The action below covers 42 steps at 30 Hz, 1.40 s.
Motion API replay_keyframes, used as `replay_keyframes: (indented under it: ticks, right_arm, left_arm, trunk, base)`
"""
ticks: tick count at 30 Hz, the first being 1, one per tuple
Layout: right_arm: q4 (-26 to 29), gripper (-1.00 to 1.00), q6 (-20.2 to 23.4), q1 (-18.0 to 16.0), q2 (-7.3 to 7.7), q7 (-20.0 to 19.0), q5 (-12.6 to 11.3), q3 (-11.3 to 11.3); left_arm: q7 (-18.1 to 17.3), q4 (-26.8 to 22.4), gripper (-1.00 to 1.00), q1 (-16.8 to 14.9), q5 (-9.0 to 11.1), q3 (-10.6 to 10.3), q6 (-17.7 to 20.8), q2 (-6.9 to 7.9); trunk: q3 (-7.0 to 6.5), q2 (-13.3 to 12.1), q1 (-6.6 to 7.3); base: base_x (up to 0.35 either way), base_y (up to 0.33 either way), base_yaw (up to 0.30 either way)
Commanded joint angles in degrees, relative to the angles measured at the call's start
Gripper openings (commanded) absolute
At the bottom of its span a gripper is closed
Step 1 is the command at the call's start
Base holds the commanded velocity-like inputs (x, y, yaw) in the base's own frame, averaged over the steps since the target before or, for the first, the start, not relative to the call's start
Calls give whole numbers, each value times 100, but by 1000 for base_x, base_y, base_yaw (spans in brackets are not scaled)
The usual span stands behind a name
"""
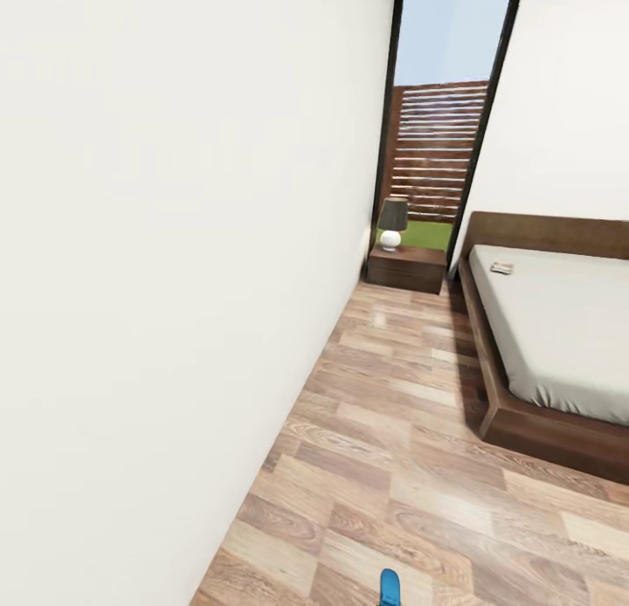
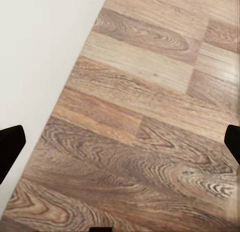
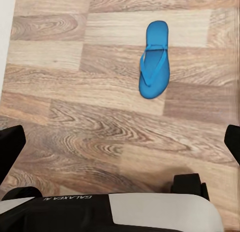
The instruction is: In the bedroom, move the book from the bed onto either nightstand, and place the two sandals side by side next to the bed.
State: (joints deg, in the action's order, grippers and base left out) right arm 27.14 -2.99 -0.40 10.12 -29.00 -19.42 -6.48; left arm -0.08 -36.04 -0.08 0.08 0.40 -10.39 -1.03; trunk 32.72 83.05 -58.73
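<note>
In the head view a white wall (image 1: 175, 265) fills the left side, and wood-plank floor (image 1: 393, 431) runs ahead to a tall dark-framed window (image 1: 441, 108) with a slatted fence behind it. Below the window stands the nightstand (image 1: 407, 268), low and reddish-brown, with a small lamp (image 1: 392, 223) on its top. Just right of it begins the bed (image 1: 559, 327), off-white mattress on a dark wooden frame with a brown headboard. The book (image 1: 501, 267) lies flat on the mattress near the headboard, at the corner closest to the nightstand.

One blue sandal (image 1: 390, 586) lies on the floor at the bottom edge of the head view, well apart from the bed. In the right wrist view this sandal (image 3: 154, 59) lies sole down, strap up, on the planks ahead of the robot's base (image 3: 125, 212).

The left gripper (image 2: 120, 142) has its fingers (image 2: 10, 147) spread wide at the frame's edges, holding nothing, over bare floor beside the wall. The right gripper (image 3: 120, 144) has its fingers (image 3: 11, 147) equally spread and empty, clear of the sandal.
</note>
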Motion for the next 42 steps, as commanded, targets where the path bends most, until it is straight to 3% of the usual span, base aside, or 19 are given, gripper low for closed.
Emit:
replay_keyframes:
  ticks: [1,21,42]
  right_arm:
    - [-7,100,0,-4,-1,-35,-35,-11]
    - [-7,100,0,-4,-10,-35,-35,-11]
    - [-7,100,3,-4,-3,-35,-35,-11]
  left_arm:
    - [-1,0,100,-1,1,4,-16,-2]
    - [-1,0,100,-1,1,4,-16,-3]
    - [-1,0,100,-1,1,5,-16,-2]
  trunk:
    - [5,3,0]
    - [5,3,0]
    - [5,3,0]
  base:
    - [0,0,-283]
    - [0,0,-246]
    - [0,0,-20]
